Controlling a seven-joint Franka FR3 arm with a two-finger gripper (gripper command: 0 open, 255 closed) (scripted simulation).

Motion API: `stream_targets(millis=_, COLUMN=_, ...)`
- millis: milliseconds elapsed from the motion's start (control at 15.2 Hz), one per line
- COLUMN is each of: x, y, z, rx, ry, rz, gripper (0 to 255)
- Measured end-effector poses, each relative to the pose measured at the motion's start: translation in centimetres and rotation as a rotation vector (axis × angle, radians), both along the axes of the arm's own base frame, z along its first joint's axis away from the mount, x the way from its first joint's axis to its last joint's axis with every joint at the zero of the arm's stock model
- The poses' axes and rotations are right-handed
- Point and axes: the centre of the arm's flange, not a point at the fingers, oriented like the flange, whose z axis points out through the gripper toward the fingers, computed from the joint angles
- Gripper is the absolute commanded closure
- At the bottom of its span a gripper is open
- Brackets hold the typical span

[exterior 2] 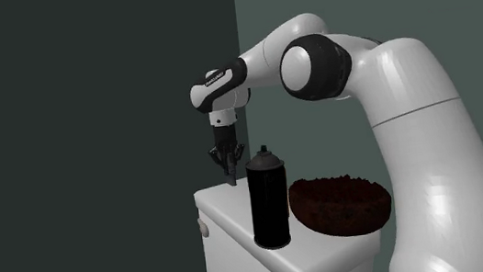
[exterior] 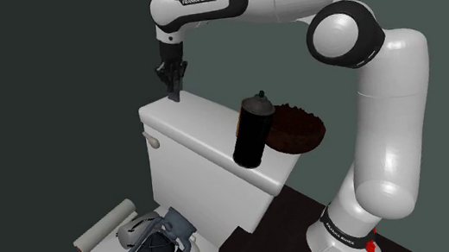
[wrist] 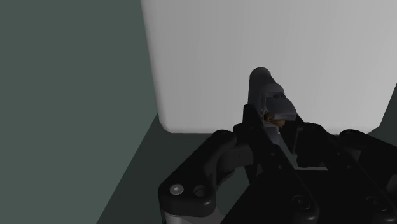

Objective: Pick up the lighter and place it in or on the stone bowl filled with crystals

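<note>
A small grey lighter (wrist: 268,95) with a gold spot near its top sits clasped between my black fingers. My gripper (wrist: 275,125) is shut on it, just over the far corner of the white toilet tank lid (exterior: 196,120). That gripper (exterior: 173,87) points down at the lid's back edge, at the shoulder view's left. The dark stone bowl (exterior: 297,128) with dark crystals rests on the opposite end of the lid, behind a black spray can (exterior: 252,131). In the second exterior view the gripper (exterior 2: 230,171) hangs left of the can (exterior 2: 269,201) and the bowl (exterior 2: 341,205).
The tall spray can stands between my gripper and the bowl. On the toilet seat below lie a white roll (exterior: 104,228) and a dark grey-blue device (exterior: 154,246). Grey-green walls close in behind the tank. The white lid (wrist: 267,51) lies under the lighter.
</note>
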Motion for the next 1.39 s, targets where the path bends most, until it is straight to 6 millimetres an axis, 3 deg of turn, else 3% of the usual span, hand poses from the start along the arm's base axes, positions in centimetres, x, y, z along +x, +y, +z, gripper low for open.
stream_targets(millis=858, x=-0.2, y=0.0, z=0.6, rx=-0.01, ry=0.071, rz=-0.007, gripper=255)
stream_targets(millis=1188, x=1.0, y=0.1, z=0.8, rx=-0.009, ry=0.069, rz=-0.002, gripper=255)
stream_targets(millis=1386, x=-0.7, y=0.1, z=3.6, rx=-0.017, ry=0.13, rz=-0.006, gripper=255)
